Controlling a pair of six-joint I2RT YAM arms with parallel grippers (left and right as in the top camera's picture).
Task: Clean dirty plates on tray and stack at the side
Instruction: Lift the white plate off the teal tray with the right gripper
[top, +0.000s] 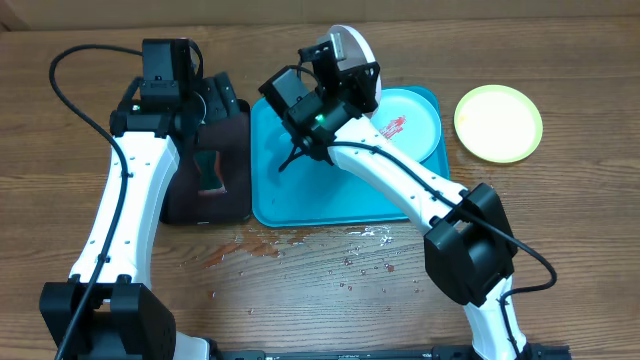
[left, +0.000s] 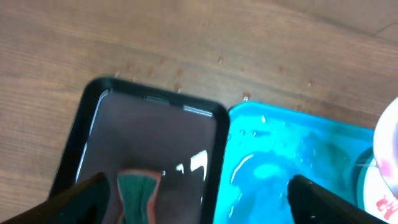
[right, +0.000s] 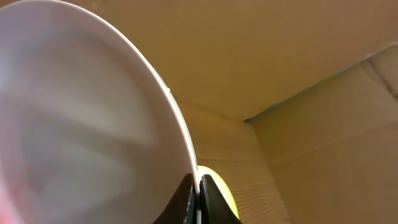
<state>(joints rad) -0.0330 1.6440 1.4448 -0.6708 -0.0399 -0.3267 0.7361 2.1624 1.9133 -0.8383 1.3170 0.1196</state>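
Furthest left, the left gripper (left: 198, 186) is seen hanging over the black tray (top: 232, 125). Its fingers (left: 84, 199) are spread wide, and nothing is held between them. A green sponge (left: 137, 194) is seen lying in that black tray, below the gap between the fingers. Scattered water drops (top: 352, 258) are seen on the wooden table (top: 60, 150), along the near edge of the trays.

Just beside the black tray, on its right, the turquoise tray (top: 290, 190) is set flat on the table, its floor wet. Above the far part of this tray the white plate (top: 347, 42) is held up on edge, clear of the tray. Its rim is pinched between the closed fingers of the right gripper (right: 199, 194). Pinkish-red marks are seen on the plate in the left wrist view.

In the right half of the turquoise tray the mint green plate (top: 412, 108) is laid flat, with a red smear on it.

Furthest right, off the tray and on the bare table, the yellow-green plate (top: 498, 123) is laid flat and looks clean. A cardboard wall (right: 298, 62) is seen behind the table.
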